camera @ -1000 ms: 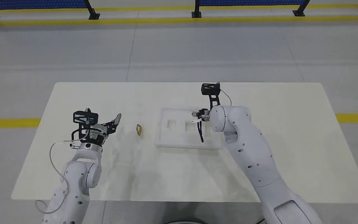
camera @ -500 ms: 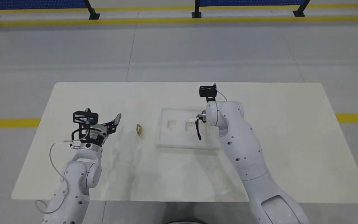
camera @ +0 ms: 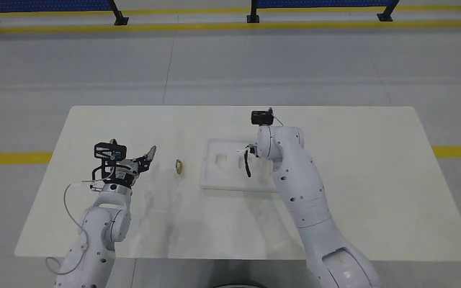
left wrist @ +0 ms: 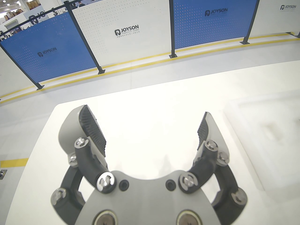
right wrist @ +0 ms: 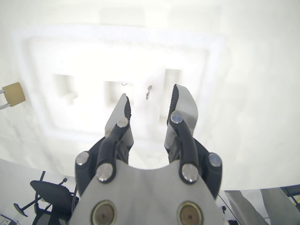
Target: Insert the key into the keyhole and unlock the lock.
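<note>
Right wrist view: right gripper (right wrist: 150, 92), jaws apart, is hovering over the key (right wrist: 148, 91) lying on the tray (right wrist: 70, 47); lock (right wrist: 14, 94) is sitting beside the tray; left gripper (left wrist: 145, 111) is idling, also spread. Grasping, inserting and turning are all remaining.

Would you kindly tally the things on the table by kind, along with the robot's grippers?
Padlock: 1
Key: 1
Foam tray: 1
Grippers: 2 (left gripper, right gripper)
Total: 5
</note>
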